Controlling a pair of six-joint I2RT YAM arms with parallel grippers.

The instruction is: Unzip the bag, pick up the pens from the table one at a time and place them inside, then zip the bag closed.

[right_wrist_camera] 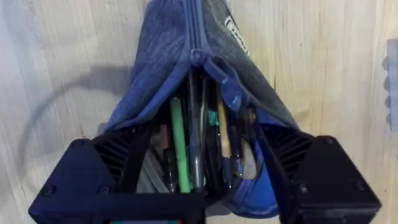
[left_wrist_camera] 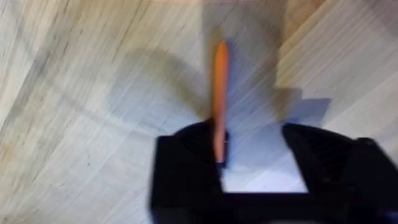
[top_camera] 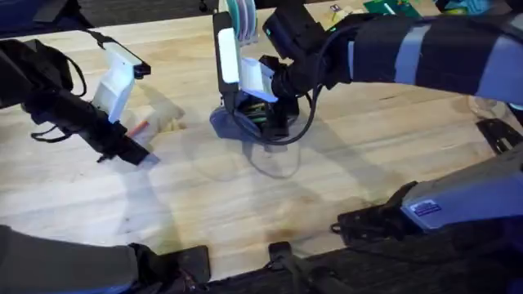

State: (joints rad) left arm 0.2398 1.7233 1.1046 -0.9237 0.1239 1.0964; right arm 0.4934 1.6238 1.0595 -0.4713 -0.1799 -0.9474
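Note:
The blue-grey bag (top_camera: 222,124) stands unzipped at the middle of the table (top_camera: 245,204), its raised mouth (right_wrist_camera: 168,56) between the open fingers of my right gripper (top_camera: 260,113). Several pens, one of them green (right_wrist_camera: 179,143), stick up inside it, between the right gripper's (right_wrist_camera: 205,171) fingers. An orange pen (top_camera: 139,126) lies on the wood at the left. My left gripper (top_camera: 131,143) is down over it and open. In the left wrist view the pen (left_wrist_camera: 219,93) rests against one finger (left_wrist_camera: 186,168), with a wide gap to the other, and the left gripper (left_wrist_camera: 249,165) is low over the wood.
Teal and white tape rolls stand at the table's far edge behind the bag. Green and yellow items (top_camera: 384,6) sit at the back right. A black object (top_camera: 498,135) rests near the right edge. Bare wood stretches across the front.

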